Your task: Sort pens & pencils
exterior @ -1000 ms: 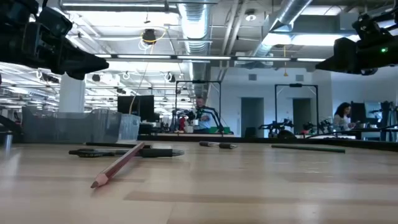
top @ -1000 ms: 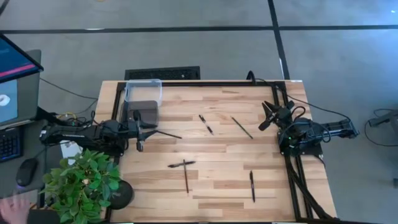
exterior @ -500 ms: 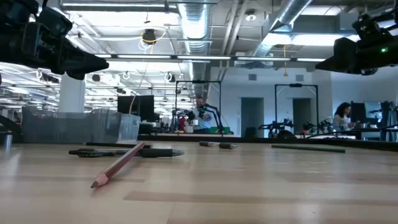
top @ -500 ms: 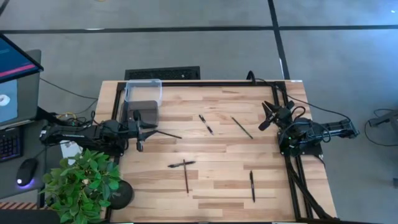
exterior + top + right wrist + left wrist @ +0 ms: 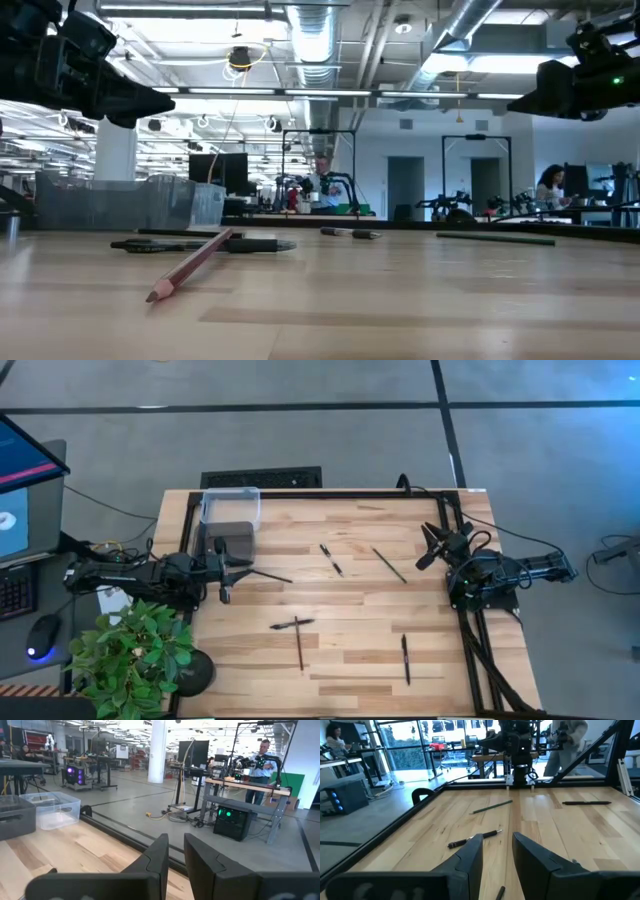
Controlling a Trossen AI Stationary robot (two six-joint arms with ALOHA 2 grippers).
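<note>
1. We see the left gripper [image 5: 237, 568] at the table's [image 5: 350, 660] left edge, its fingers slightly apart, holding nothing.
2. The right gripper [image 5: 428, 547] sits at the right edge, likewise empty and narrowly parted.
3. Pens [image 5: 331, 559] and pencils [image 5: 299, 643] lie scattered mid-frame, open wood around them.

Three pens [image 5: 331, 559], three pencils [image 5: 389, 565], two bins [image 5: 230, 493], one plant [image 5: 135, 655].

Bright, even indoor light throughout.
Ceiling strip lights [image 5: 215, 91] glare in the low view; the pale wooden table [image 5: 340, 650] shows faint shadows; the near reddish-brown pencil [image 5: 190, 263] and foreground boards blur.
</note>
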